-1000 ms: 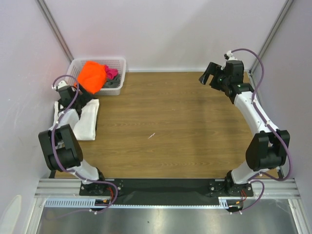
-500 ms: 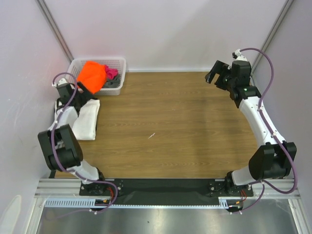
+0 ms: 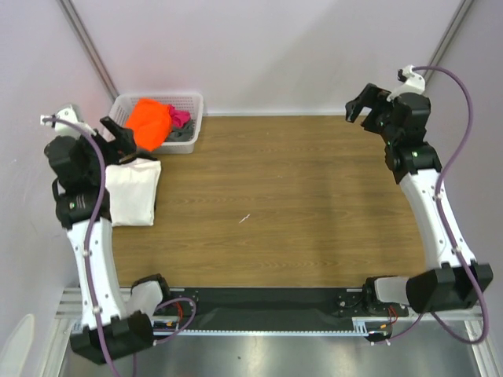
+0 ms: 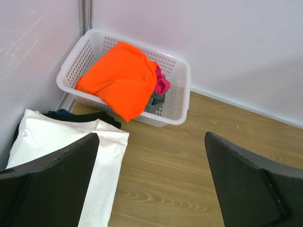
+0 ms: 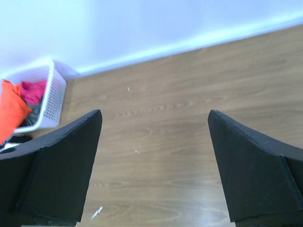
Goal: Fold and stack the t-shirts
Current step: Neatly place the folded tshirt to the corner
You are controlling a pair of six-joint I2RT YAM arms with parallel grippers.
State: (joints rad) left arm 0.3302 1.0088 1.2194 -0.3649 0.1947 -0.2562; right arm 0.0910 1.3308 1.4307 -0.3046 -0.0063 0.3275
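A folded white t-shirt point(image 3: 132, 192) lies at the left edge of the tabletop point(image 3: 275, 204), just in front of the white basket point(image 3: 194, 100). A black t-shirt point(image 4: 78, 116) peeks out from its far end, evidently the start of the stack. The orange t-shirt point(image 3: 149, 120) is heaped over the basket's near rim, with the pink point(image 3: 181, 118) and grey point(image 3: 182, 136) ones tucked behind it, apparently waiting their turn. The left arm point(image 3: 78, 169) hangs beside the stack and the right arm point(image 3: 413, 153) by the far right corner, both with jaws wide apart and empty. A second ago the left arm hunched over the white shirt. It has since lifted clear, and the right has swung farther back.
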